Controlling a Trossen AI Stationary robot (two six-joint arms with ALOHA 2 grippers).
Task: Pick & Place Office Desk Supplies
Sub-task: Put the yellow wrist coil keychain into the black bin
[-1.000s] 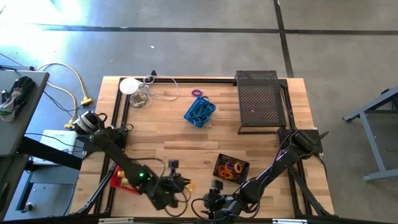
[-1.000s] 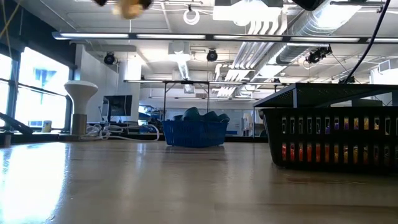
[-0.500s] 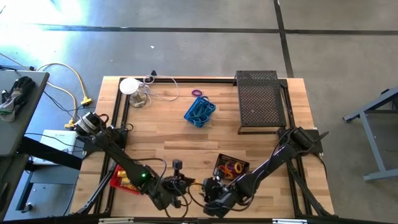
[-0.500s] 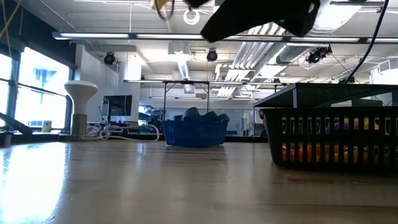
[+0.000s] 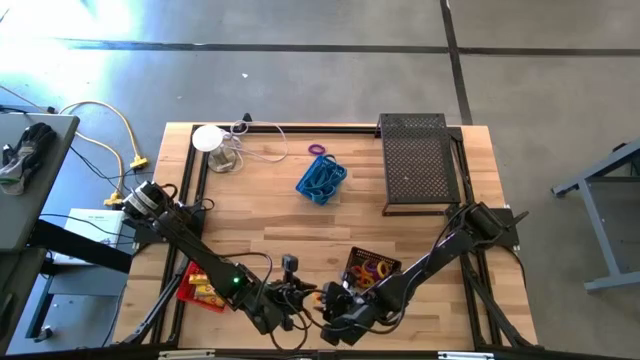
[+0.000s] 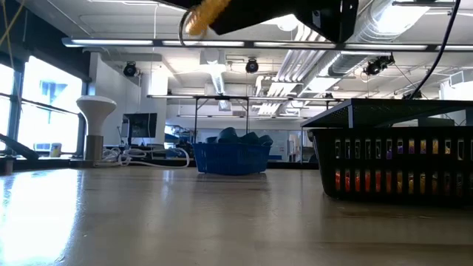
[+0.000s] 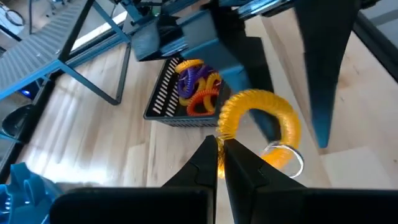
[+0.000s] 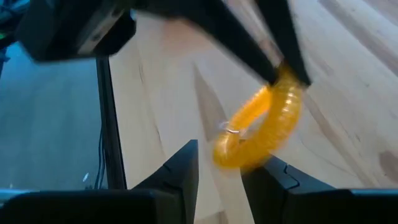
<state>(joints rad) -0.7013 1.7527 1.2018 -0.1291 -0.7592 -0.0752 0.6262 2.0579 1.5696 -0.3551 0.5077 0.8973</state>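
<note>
Handover of a yellow coil [image 7: 258,118] in mid-air over the table's [image 5: 260,225] near edge, beside the black basket [image 5: 372,270] of purple and orange rings [image 7: 196,87]. Left gripper [image 7: 220,155] clamped on one end of the coil; right gripper [image 8: 217,165] spread, fingers either side of the loop, not yet closed. Next move judged: closing the right fingers, releasing the left, then carrying to the basket. Coil: ribbed, springy, bent into an arch, a thin metal ring [image 7: 283,158] hanging from it.
</note>
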